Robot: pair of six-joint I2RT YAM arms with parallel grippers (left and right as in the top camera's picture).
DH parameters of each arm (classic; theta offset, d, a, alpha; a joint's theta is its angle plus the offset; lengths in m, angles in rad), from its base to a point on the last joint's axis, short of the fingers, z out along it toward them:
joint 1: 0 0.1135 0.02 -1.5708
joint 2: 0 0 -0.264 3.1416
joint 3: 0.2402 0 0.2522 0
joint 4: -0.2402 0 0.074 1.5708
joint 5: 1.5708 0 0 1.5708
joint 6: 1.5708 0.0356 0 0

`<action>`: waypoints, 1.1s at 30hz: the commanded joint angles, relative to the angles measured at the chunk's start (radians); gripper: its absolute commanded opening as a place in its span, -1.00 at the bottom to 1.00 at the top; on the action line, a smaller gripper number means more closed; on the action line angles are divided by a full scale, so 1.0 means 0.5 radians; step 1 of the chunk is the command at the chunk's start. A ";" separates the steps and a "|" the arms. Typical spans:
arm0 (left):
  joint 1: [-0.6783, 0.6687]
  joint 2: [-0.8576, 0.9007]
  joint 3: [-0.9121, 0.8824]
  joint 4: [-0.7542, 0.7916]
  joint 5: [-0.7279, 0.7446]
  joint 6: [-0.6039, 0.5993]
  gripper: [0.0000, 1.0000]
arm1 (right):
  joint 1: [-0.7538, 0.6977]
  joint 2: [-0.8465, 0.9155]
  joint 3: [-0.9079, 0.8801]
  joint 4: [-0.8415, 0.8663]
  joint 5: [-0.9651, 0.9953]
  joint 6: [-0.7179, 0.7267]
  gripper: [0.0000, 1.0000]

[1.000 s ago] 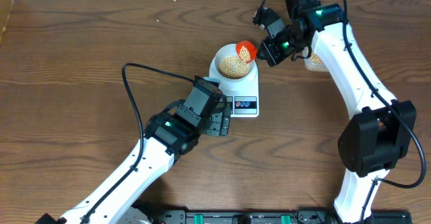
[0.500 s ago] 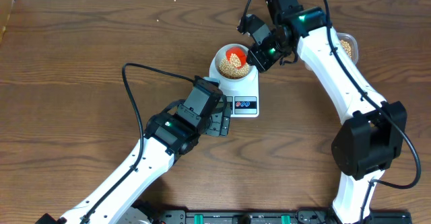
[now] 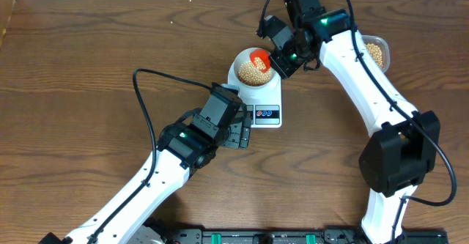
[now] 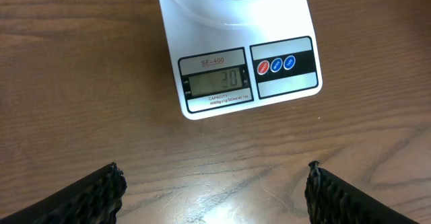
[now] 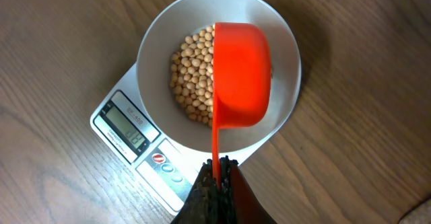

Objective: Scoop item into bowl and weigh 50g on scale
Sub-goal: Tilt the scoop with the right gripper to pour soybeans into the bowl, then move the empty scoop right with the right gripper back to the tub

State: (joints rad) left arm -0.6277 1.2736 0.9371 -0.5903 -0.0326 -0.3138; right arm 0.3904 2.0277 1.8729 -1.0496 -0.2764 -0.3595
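The left gripper (image 3: 237,135) hovered over bare table (image 3: 88,61) just short of the scale's front edge; in the left wrist view its fingers (image 4: 94,192) stood wide apart at the two lower corners, holding nothing. The scale (image 4: 202,35) lay flat just beyond them, its grey display (image 4: 215,83) to the left of the round red and blue buttons (image 4: 276,65); the digits were too faint to read surely. On the scale's platform sat the bowl (image 5: 156,41), upright, with the beans (image 5: 192,79) spread across its bottom. Over the bowl's right half hung a red scoop (image 5: 242,66), its cup inside the rim line and above the beans, its thin handle running back towards the camera. The right gripper (image 5: 218,175) was clamped tight on the end of that handle, at the bowl's right edge in the overhead view. Far right, near the table's back edge, a clear container (image 3: 376,52) held more beans, well apart from the scale.
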 commanded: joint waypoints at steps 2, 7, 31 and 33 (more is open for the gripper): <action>0.005 0.000 0.000 0.003 -0.018 0.012 0.75 | 0.033 -0.069 0.052 0.008 0.035 -0.112 -0.98; 0.005 0.000 0.000 0.003 -0.018 0.012 0.75 | 0.079 -0.082 0.054 0.045 0.206 -0.137 -0.98; 0.005 0.000 0.000 0.002 -0.018 0.012 0.75 | 0.192 -0.202 0.063 0.125 0.469 -0.104 -0.98; 0.005 0.000 0.000 0.002 -0.018 0.012 0.75 | 0.146 -0.235 0.064 0.126 0.338 -0.079 -0.98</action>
State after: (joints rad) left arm -0.6277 1.2736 0.9371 -0.5900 -0.0326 -0.3138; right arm 0.4927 1.9594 1.8824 -0.9894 -0.0170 -0.4252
